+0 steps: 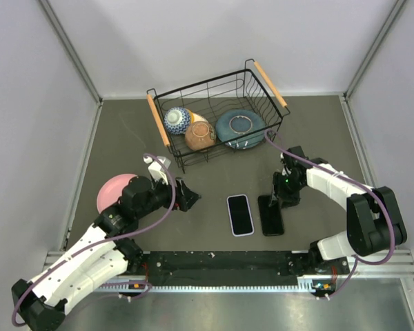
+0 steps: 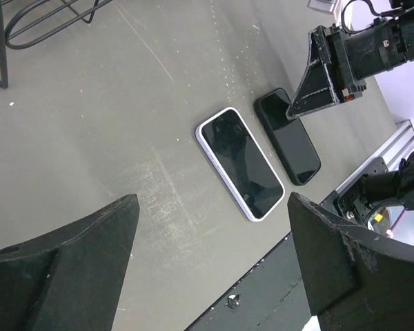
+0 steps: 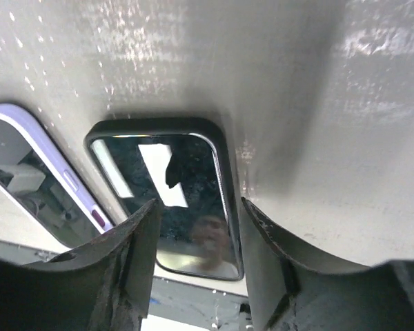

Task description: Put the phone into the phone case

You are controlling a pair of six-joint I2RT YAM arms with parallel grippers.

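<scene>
The pale lavender phone case (image 1: pixel 239 197) lies flat near the table's front edge. A glossy black phone (image 1: pixel 240 216) fills its frame; it also shows in the left wrist view (image 2: pixel 241 162). The case's rim shows in the right wrist view (image 3: pixel 55 162). A second black handset (image 1: pixel 272 221) lies just right of the case, parallel to it. My right gripper (image 1: pixel 279 200) is open, low over that handset's far end (image 3: pixel 172 179), with one finger over its screen and the other just past its right edge. My left gripper (image 1: pixel 190 196) is open and empty, left of the case (image 2: pixel 212 200).
A black wire basket (image 1: pixel 159 121) at the back holds a patterned bowl (image 1: pixel 178 119), a brown bowl (image 1: pixel 200 135) and a blue-grey dish (image 1: pixel 239 128). A pink plate (image 1: pixel 112 189) lies at the left, partly under my left arm. A black rail (image 1: pixel 228 263) runs along the near edge.
</scene>
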